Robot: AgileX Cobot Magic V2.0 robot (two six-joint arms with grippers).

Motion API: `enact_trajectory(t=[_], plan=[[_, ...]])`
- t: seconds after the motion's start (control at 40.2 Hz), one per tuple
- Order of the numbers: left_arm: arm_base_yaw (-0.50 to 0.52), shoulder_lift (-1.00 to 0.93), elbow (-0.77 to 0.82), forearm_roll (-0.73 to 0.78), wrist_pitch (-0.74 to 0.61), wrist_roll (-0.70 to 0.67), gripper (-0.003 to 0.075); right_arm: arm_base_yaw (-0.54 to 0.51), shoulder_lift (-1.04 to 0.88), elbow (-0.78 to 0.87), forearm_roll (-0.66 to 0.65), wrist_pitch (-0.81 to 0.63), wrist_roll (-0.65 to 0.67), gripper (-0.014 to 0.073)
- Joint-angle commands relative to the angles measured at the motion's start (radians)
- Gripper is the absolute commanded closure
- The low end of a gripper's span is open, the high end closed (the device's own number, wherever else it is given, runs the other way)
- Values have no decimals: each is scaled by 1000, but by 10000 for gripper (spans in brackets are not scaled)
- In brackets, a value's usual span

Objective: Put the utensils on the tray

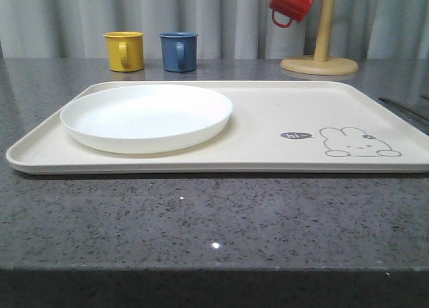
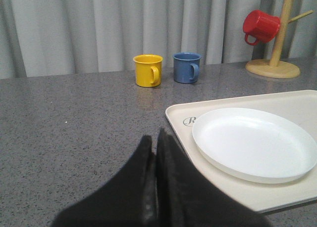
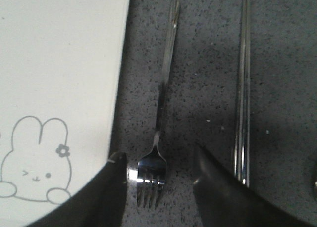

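Grey speckled counter (image 1: 201,221) carries tray (image 1: 268,130) with plate (image 1: 146,115). Right tool (image 3: 158,180) spread wide, straddling fork (image 3: 151,175) beside chopsticks (image 3: 241,98); left tool (image 2: 156,153) clenched, empty.

The left claw (image 2: 156,138) has its two dark fingers (image 2: 171,158) pressed together, tips touching, held low and pointing forward. The right claw (image 3: 158,172) faces down, its dark fingers (image 3: 218,187) spread wide apart.

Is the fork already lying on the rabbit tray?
No, the fork lies on the grey countertop beside the tray, between the right gripper's open jaws.
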Motion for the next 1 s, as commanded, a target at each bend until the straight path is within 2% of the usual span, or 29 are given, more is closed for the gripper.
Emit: enact_trajectory(t=[0.0,0.299,0.573,0.722,0.896,0.971], plan=[[-9,13,-26,-6,-73,-7,738,0,44,-48,-6,-27,1,254],[-9,13,-26,-6,-73,-7,738,0,186,-49,-6,-80,8,256],[-9,13,-26,-6,-73,-7,738,0,229,-49,-6,-100,8,272],[-9,13,-26,-6,-73,-7,738,0,234,-49,9,-87,8,386],[-9,13,-26,-6,-73,-7,738,0,217,-49,18,-83,8,591],[-9,13,-26,-6,-73,-7,738,0,207,-49,18,-85,8,627]])
